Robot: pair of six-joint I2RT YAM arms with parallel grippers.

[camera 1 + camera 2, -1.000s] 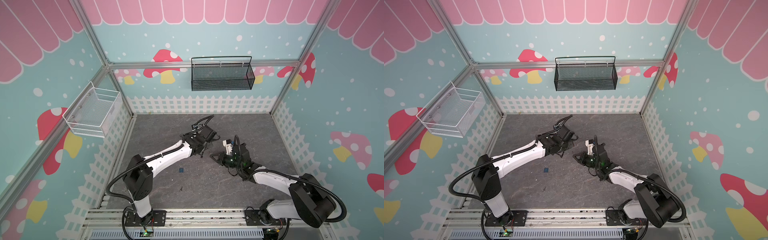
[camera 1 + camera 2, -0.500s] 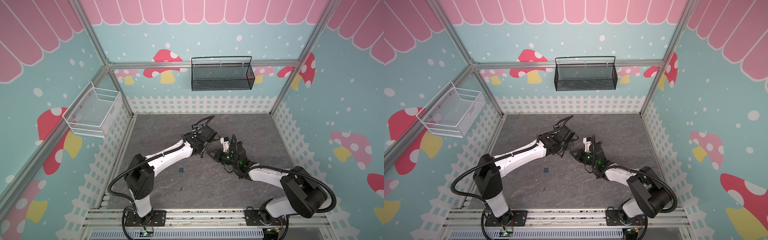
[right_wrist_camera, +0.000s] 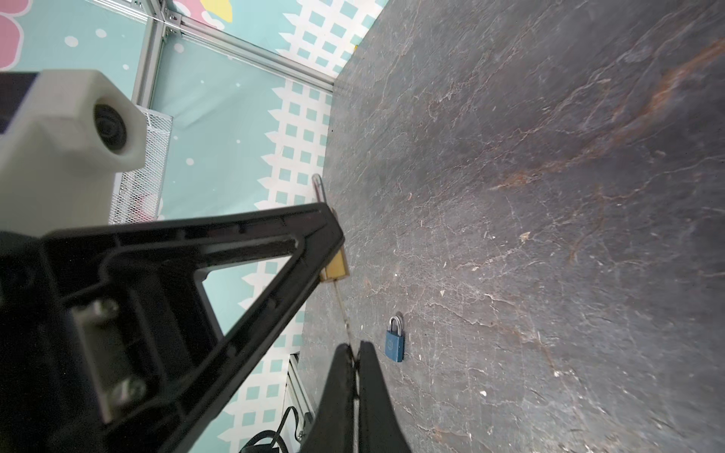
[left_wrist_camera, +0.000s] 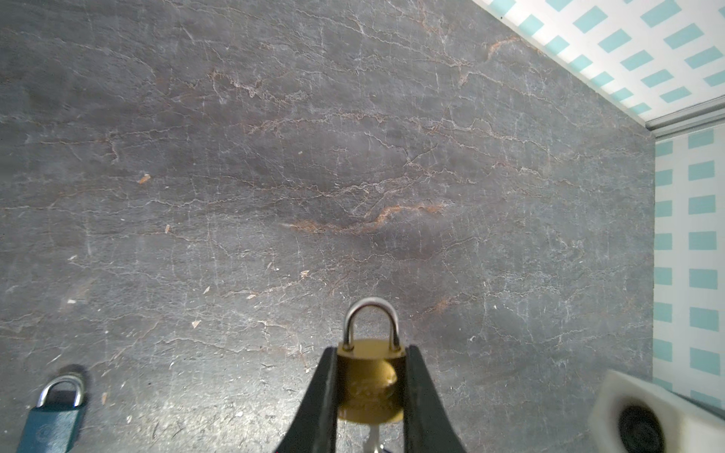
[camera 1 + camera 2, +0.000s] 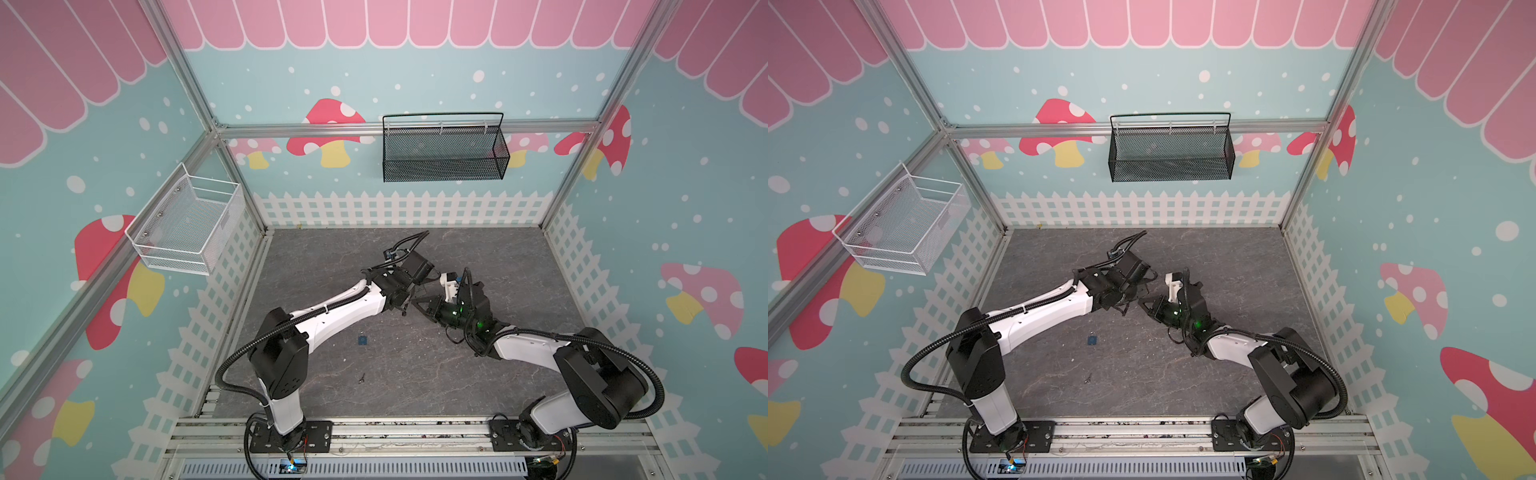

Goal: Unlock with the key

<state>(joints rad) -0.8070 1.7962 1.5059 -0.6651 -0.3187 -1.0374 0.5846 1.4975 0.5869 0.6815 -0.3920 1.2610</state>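
Since a second earlier, the right end effector (image 3: 355,349) has been brought in toward the left end effector (image 4: 370,353). The two were then apart and are now seen tip to tip near the middle of the worktop (image 5: 415,374) in both top views.

The left end effector is closed part-way on the body of a brass padlock (image 4: 368,376), with one finger pressed against each side. The steel shackle (image 4: 370,321) is left clear beyond the fingertips, and both its legs are seated in the body.

The right end effector is closed tight on the head of a thin key (image 3: 342,310). The blade is seen running from its tips to the underside of the brass padlock, where the body is met. How far it is pushed in cannot be told.

A blue padlock (image 3: 395,343) is seen lying flat on the worktop, apart from both arms, with its shackle closed. A small dark item (image 5: 362,377) is seen nearer the front edge, too small to be identified.
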